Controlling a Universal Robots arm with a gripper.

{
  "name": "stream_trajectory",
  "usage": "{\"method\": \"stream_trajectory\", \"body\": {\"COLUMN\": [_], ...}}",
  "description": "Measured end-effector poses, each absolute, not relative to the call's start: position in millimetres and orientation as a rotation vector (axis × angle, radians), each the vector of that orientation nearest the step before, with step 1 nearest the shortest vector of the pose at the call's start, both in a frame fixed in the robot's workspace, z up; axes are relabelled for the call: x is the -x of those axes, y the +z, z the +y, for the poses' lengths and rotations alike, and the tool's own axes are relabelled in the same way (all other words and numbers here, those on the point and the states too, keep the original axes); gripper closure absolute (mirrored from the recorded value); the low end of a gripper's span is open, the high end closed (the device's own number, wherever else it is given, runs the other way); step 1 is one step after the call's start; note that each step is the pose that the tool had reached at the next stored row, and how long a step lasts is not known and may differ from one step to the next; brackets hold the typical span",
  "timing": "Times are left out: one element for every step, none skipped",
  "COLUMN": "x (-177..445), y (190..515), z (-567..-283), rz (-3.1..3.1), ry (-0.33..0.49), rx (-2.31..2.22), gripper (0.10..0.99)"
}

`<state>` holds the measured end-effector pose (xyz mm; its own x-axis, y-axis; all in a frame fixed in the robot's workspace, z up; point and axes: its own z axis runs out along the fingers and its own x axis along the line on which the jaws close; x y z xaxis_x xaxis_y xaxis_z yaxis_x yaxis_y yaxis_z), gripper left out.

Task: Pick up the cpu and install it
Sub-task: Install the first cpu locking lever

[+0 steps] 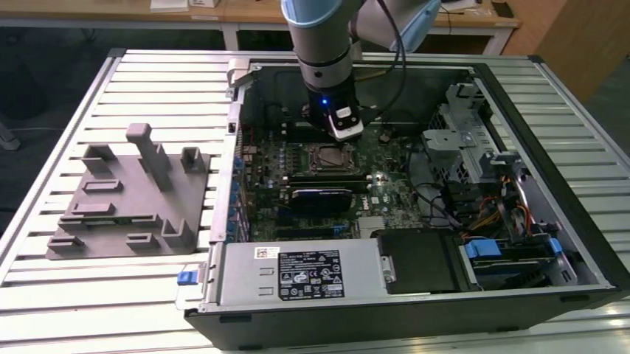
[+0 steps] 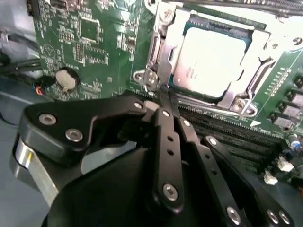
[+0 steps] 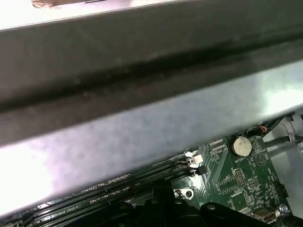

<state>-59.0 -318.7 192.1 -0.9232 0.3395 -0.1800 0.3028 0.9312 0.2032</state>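
The cpu (image 2: 213,56) lies flat in the motherboard socket (image 2: 158,52), its pale silvery top facing up inside the metal frame. In the exterior view the cpu (image 1: 333,156) sits mid-board in the open computer case (image 1: 551,243). My gripper (image 2: 164,94) is shut, its black fingers pressed together with nothing visible between them. The tips hover at the socket's edge beside the frame's corner. In the exterior view the gripper (image 1: 344,134) hangs just above and behind the socket.
A grey moulded fixture (image 1: 128,199) lies on the slatted table at the exterior view's left. Inside the case are memory slots (image 2: 227,137), a coin battery (image 2: 66,78), a power supply (image 1: 295,273) and a drive cage with cables (image 1: 482,155).
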Motion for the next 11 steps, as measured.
{"method": "stream_trajectory", "body": {"x": [59,59,59,59,59,59,59,59,59,59,59], "y": [193,195,197,199,201,204,206,208,208,208,208], "z": [-319,-319,-319,-319,-319,-319,-319,-319,-319,-319,-319], "rz": [2.877,2.877,2.877,2.877,2.877,2.877,2.877,2.877,2.877,2.877,2.877], "ry": [0.253,0.253,0.254,0.254,0.254,0.254,0.254,0.255,0.255,0.256,0.256], "rx": [-0.484,-0.484,-0.484,-0.484,-0.484,-0.484,-0.484,-0.484,-0.484,-0.484,-0.484], "gripper": [0.98,0.98,0.98,0.98,0.98,0.98,0.98,0.98,0.98,0.98,0.98]}}
